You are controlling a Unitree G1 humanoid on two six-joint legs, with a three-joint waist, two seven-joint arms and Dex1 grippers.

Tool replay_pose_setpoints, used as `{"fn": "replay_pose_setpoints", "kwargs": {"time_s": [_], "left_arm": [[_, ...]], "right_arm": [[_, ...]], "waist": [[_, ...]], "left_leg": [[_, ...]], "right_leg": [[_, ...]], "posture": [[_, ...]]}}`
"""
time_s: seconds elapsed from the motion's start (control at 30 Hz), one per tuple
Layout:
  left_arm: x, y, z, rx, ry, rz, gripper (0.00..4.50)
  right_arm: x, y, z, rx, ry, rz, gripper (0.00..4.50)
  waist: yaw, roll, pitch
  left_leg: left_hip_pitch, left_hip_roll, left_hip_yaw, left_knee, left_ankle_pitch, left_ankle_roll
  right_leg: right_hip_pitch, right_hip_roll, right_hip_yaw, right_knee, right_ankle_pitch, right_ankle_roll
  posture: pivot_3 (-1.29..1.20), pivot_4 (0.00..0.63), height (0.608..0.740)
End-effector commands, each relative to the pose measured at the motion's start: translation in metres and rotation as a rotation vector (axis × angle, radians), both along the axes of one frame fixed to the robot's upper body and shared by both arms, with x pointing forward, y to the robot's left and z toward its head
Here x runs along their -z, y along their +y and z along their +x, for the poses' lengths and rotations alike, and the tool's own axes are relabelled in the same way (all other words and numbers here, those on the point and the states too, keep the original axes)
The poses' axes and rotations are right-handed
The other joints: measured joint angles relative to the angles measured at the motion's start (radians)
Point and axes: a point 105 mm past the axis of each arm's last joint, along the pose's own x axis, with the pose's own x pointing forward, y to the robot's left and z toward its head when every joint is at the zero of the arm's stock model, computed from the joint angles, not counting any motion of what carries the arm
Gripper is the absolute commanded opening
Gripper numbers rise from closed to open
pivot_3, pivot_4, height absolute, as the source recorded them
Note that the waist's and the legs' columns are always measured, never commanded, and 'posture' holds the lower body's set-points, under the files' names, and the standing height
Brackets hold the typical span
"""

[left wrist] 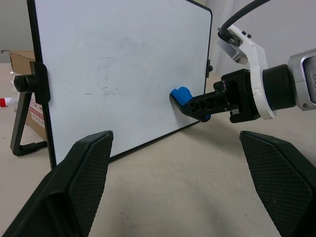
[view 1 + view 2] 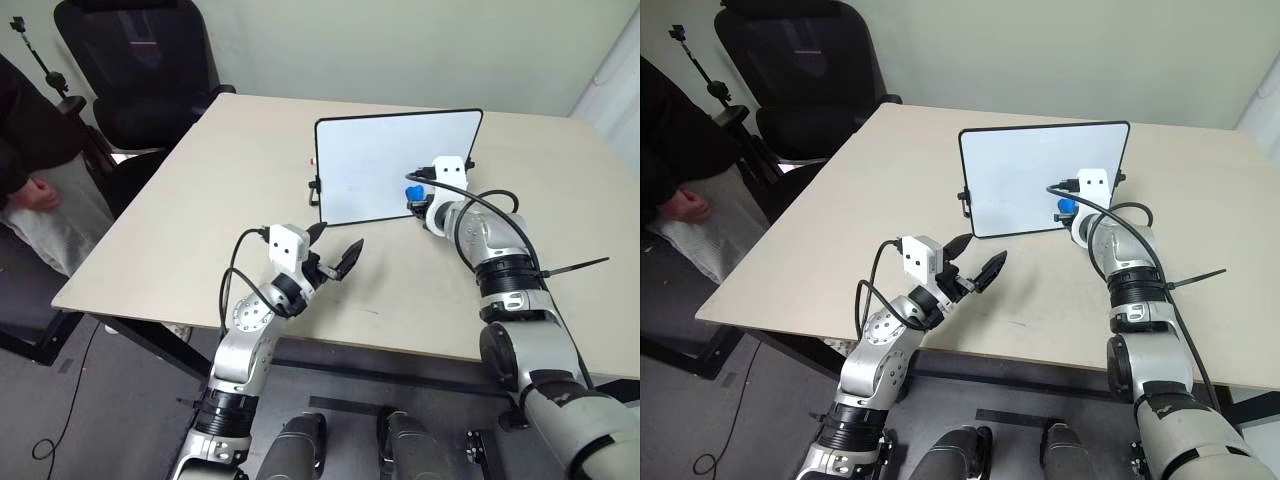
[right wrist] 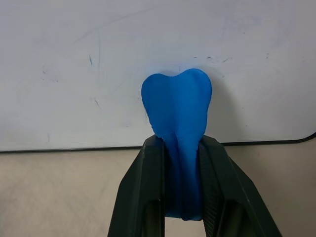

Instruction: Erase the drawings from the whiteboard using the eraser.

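Note:
The whiteboard (image 2: 385,160) stands upright on its clips near the middle of the table (image 2: 200,220). My right gripper (image 3: 178,144) is shut on the eraser (image 3: 177,108), a small bright blue block. The eraser's tip presses against the lower right part of the board face, just above the bottom frame; the left wrist view shows the eraser (image 1: 179,94) there too. The drawings are hidden or out of view; faint grey smudges (image 1: 106,90) mark the white face. My left gripper (image 2: 335,247) hangs open in front of the board's lower left, holding nothing.
A black office chair (image 2: 140,70) stands past the table's far left corner. A person (image 2: 25,160) sits at the left. A small red and white object (image 2: 312,160) lies behind the board's left edge, beside a cardboard box (image 1: 19,59).

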Motion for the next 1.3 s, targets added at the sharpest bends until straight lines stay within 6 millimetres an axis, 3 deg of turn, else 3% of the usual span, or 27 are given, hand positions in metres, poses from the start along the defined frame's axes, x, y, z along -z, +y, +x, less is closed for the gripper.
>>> {"fn": "replay_pose_setpoints", "kwargs": {"time_s": [0.03, 0.13, 0.4, 0.57, 0.73, 0.87, 1.1, 1.3], "left_arm": [[-0.013, -0.001, -0.001, 0.003, -0.053, -0.006, 4.5], [-0.013, -0.001, -0.001, 0.002, -0.053, -0.005, 4.5], [-0.013, -0.003, 0.0, 0.005, -0.051, -0.008, 4.5], [-0.013, -0.005, 0.001, 0.013, -0.049, -0.014, 4.5], [-0.013, -0.008, 0.002, 0.018, -0.047, -0.02, 4.5], [-0.013, -0.009, 0.001, 0.024, -0.048, -0.021, 4.5], [-0.014, -0.009, 0.001, 0.026, -0.052, -0.021, 4.5], [-0.015, -0.008, 0.001, 0.023, -0.057, -0.02, 4.5]], "right_arm": [[-0.005, 0.001, 0.001, -0.002, -0.017, -0.039, 0.71], [-0.018, 0.002, 0.002, 0.003, -0.071, -0.057, 0.71], [-0.078, 0.009, -0.001, -0.023, -0.232, 0.006, 0.71], [-0.097, 0.007, -0.006, -0.027, -0.273, 0.017, 0.71], [-0.092, 0.003, -0.007, -0.01, -0.255, 0.005, 0.71], [-0.063, 0.007, -0.007, -0.012, -0.174, 0.008, 0.71], [-0.052, 0.047, -0.018, -0.139, -0.13, 0.028, 0.71], [-0.047, 0.039, -0.014, -0.103, -0.106, 0.0, 0.71]], "waist": [[0.0, 0.0, 0.0], [0.0, 0.0, 0.0], [-0.005, 0.0, 0.0], [-0.007, 0.0, 0.0], [-0.007, 0.0, 0.0], [-0.007, 0.0, 0.0], [-0.01, 0.0, 0.0], [-0.008, 0.0, 0.0]], "left_leg": [[0.0, 0.0, 0.0, 0.0, 0.0, 0.0], [0.0, 0.0, 0.0, 0.0, 0.0, 0.0], [-0.001, 0.0, 0.0, 0.0, 0.0, 0.0], [-0.001, 0.0, 0.0, 0.0, 0.0, 0.0], [-0.001, 0.0, 0.0, 0.0, 0.0, 0.0], [-0.001, 0.0, 0.0, 0.0, 0.0, 0.0], [0.0, 0.0, 0.001, 0.0, 0.001, 0.0], [0.0, 0.0, 0.001, 0.002, 0.001, -0.001]], "right_leg": [[0.0, 0.0, 0.0, 0.0, 0.0, 0.0], [0.0, 0.0, 0.0, 0.0, 0.0, 0.0], [-0.001, 0.0, 0.0, 0.0, 0.0, 0.0], [-0.002, 0.0, 0.0, 0.0, 0.0, 0.0], [-0.002, 0.0, 0.0, 0.0, 0.0, 0.0], [-0.002, 0.0, -0.001, 0.0, 0.0, 0.0], [-0.002, 0.0, -0.001, 0.001, 0.001, 0.002], [-0.002, 0.0, -0.001, 0.001, 0.001, 0.002]], "posture": [[0.0, 0.15, 0.74], [0.0, 0.15, 0.74], [0.0, 0.15, 0.74], [0.0, 0.15, 0.74], [0.0, 0.15, 0.74], [0.0, 0.15, 0.74], [0.0, 0.15, 0.74], [0.0, 0.15, 0.74]]}}
